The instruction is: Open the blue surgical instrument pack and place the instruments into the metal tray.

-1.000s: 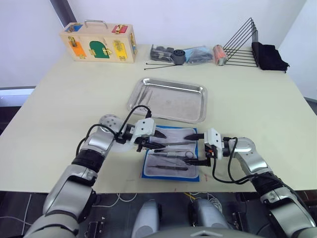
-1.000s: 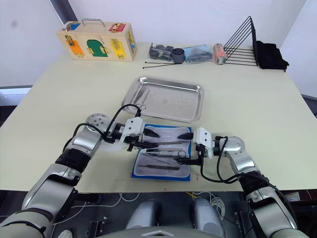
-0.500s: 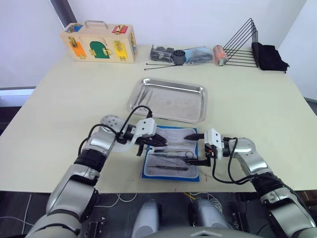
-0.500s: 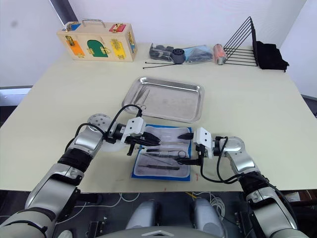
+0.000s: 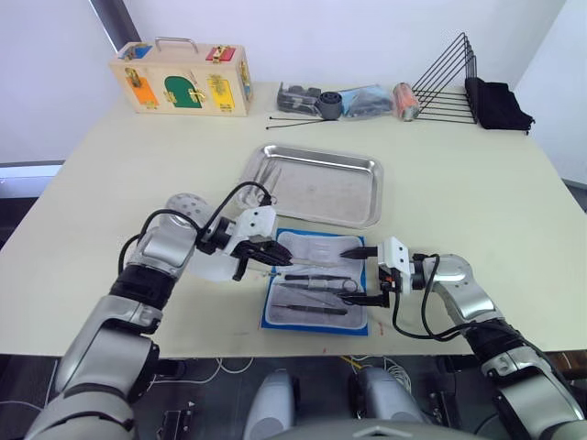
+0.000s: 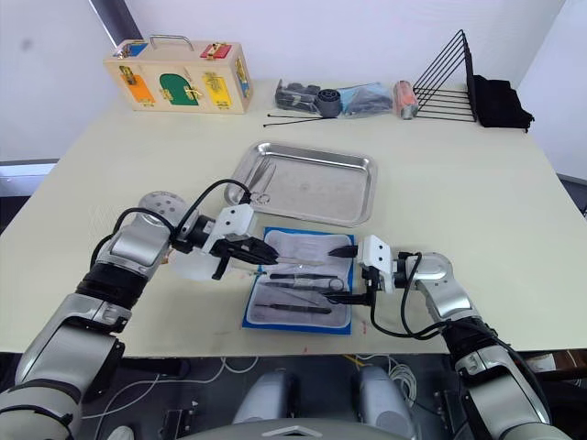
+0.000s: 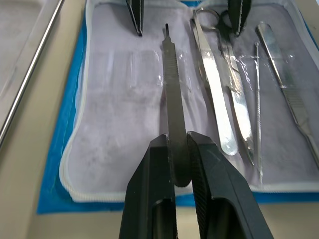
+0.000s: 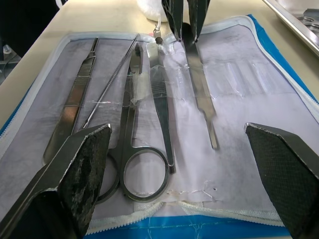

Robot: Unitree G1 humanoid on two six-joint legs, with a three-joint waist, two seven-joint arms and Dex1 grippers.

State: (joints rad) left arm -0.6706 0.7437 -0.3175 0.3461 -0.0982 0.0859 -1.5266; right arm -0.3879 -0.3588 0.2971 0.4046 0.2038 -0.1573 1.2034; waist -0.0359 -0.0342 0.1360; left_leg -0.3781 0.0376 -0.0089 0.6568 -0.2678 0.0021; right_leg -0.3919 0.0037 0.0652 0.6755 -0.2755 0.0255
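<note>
The blue surgical instrument pack [image 5: 271, 312] lies open near the table's front edge, grey-white lining up. Several instruments rest in it: scissors [image 8: 137, 149], forceps [image 7: 214, 89] and a thin probe [image 7: 257, 114]. My left gripper [image 7: 178, 139] is shut on a flat metal handle [image 7: 172, 84] over the lining's left part; the same gripper [image 5: 268, 255] sits at the pack's left edge. My right gripper [image 5: 356, 275] is open at the pack's right edge, one finger on either side of the instruments' ends. Behind the pack lies the metal tray [image 5: 312, 154], holding forceps and scissors [image 6: 260, 176].
A white plush toy [image 6: 188, 266] lies under my left wrist. Along the back stand a wooden latch box [image 5: 183, 78], small packets [image 5: 348, 101], black cable ties [image 5: 293, 119], a black wire rack [image 5: 449, 82] and a black cloth [image 5: 500, 105].
My left arm has drawn back to the left, taking the flat handle with it toward the pack's left edge. The right gripper has stayed put, open.
</note>
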